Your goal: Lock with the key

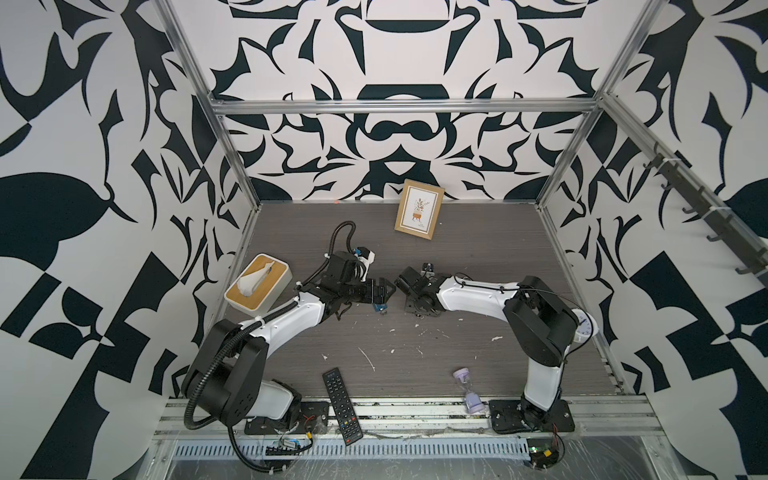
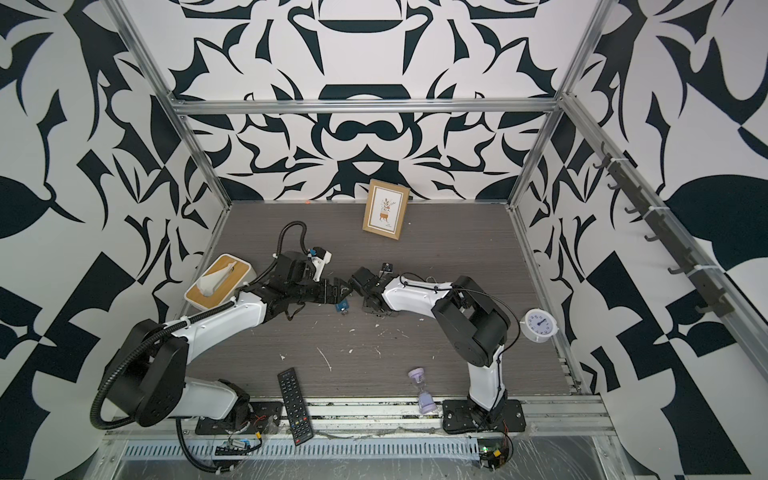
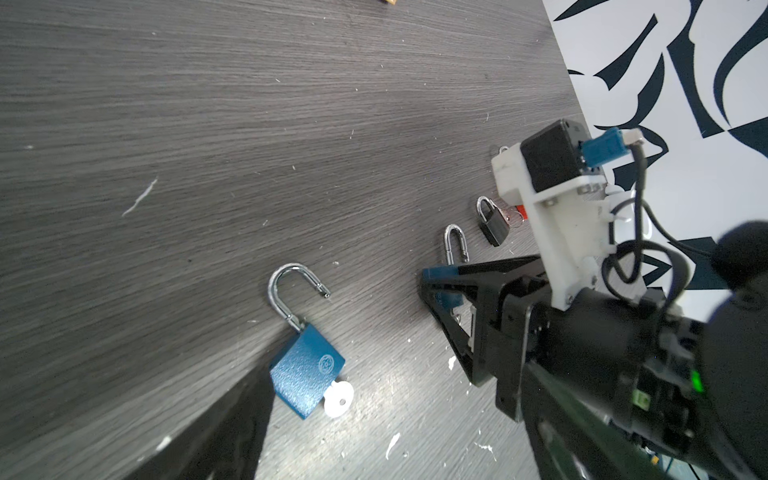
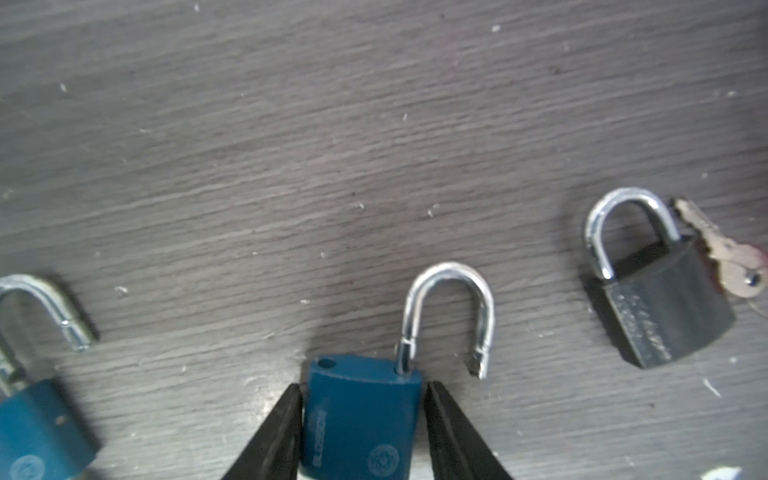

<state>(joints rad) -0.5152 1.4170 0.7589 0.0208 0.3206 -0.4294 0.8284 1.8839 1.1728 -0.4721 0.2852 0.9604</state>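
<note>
Three padlocks lie on the dark wood table (image 1: 478, 257). A blue padlock (image 4: 359, 419) with its shackle (image 4: 451, 307) swung open sits between the fingers of my right gripper (image 4: 361, 390). The jaws stand close on either side of its body with thin gaps showing. Another blue padlock (image 3: 305, 374), also open, has a pale key (image 3: 338, 399) in its base and shows in both top views (image 1: 379, 307) (image 2: 341, 307). My left gripper (image 3: 395, 415) hovers wide open over it, holding nothing. A black padlock (image 4: 665, 316) lies shut beside a brass key (image 4: 727, 257).
A tissue box (image 1: 257, 282) sits at the table's left edge and a picture frame (image 1: 419, 209) leans on the back wall. A remote (image 1: 341, 405) and a purple hourglass (image 1: 467, 390) lie near the front rail. A white clock (image 2: 539, 325) stands at the right edge.
</note>
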